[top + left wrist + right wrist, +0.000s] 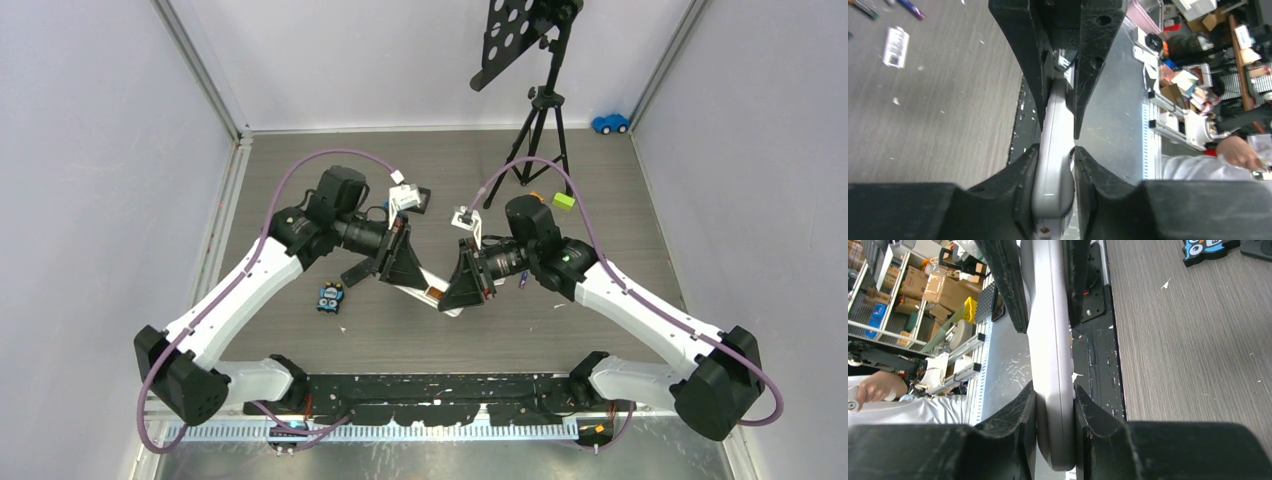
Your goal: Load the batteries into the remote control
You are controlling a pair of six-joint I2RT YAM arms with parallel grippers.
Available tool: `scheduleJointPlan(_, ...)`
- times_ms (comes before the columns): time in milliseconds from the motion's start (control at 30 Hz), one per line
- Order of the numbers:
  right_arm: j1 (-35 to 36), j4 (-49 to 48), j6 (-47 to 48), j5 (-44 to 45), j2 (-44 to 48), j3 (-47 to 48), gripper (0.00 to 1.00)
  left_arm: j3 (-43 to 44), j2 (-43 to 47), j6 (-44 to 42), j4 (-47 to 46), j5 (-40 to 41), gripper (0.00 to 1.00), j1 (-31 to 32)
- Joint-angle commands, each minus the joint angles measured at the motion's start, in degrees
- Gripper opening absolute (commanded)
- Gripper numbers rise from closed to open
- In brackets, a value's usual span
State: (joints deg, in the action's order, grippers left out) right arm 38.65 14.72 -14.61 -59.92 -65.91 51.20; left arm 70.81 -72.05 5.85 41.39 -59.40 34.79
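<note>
The remote control (430, 290), a long white-grey bar, hangs above the middle of the table between both arms. My left gripper (400, 262) is shut on its left end, and in the left wrist view the fingers (1024, 170) press both flat sides of the remote control (1053, 175). My right gripper (468, 275) is shut on the other end, clamping the remote control (1048, 340) between its jaws. Two batteries (912, 8), thin dark and purple-blue cylinders, lie on the table beyond the right gripper. One small dark battery (521, 281) shows beside the right wrist.
A blue owl-printed block (330, 297) and a black flat piece (355, 272) lie left of the remote. A tripod (540, 110) stands at the back, with a green block (563, 201) and a blue toy car (610, 123). A small white piece (896, 47) lies near the batteries.
</note>
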Motion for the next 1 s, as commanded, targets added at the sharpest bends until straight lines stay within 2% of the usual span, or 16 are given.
scheduleJointPlan(0, 0.46, -11.07, -8.4, 3.51, 3.57, -1.01, 0.06, -1.93, 5.1, 11.81, -17.28, 4.27, 0.48, 0.16)
scheduleJointPlan(33, 0.46, -13.56, -10.11, 4.86, 4.53, -1.58, 0.05, -2.94, 6.04, 16.72, -22.26, 7.07, 0.57, 0.1)
scheduleJointPlan(67, 0.46, -16.97, -12.66, 7.68, 5.57, -2.29, 0.05, -4.34, 7.24, 22.5, -27.36, 13.47, 0.63, -0.01)
scheduleJointPlan(133, 0.46, -22.26, -19.09, 16.15, 7.32, -3.31, 0.06, -9.07, 10.61, 34.04, -39.14, 23.34, 0.67, -0.22)
scheduleJointPlan(200, 0.46, -24.29, -23.37, 24.02, 8.56, -2.44, 0.07, -13.78, 15.24, 38.84, -51.14, 29.56, 0.74, -0.56)
scheduleJointPlan(267, 0.45, -32.53, -28.68, 27.4, 9.19, -3.51, 0.07, -15.03, 17.83, 40.47, -54.14, 35.23, 0.8, -0.7)
scheduleJointPlan(333, 0.46, -39.83, -33.81, 26.52, 7.97, -3.79, 0.07, -15.23, 18.15, 42.44, -57.64, 36.32, 0.81, -0.69)
scheduleJointPlan(567, 0.46, -52.73, -42.3, 22.88, 2.72, -3.89, 0.07, -15.54, 13.58, 52.9, -70.11, 29.95, 0.8, -1.14)
scheduleJointPlan(633, 0.46, -55.5, -44.04, 23.41, 2.25, -4.73, 0.07, -15.35, 12.3, 54.26, -72.11, 28.43, 0.73, -1.31)
scheduleJointPlan(733, 0.41, -60.06, -47.08, 24.56, 1.59, -5.82, 0.07, -15.08, 10.93, 55.29, -73.13, 26.73, 0.56, -2.08)
scheduleJointPlan(967, 0.36, -59.57, -47.7, 24.95, 0.94, -6.59, 0.07, -16.49, 10.41, 54.74, -74.63, 25.03, 0.19, -4.11)
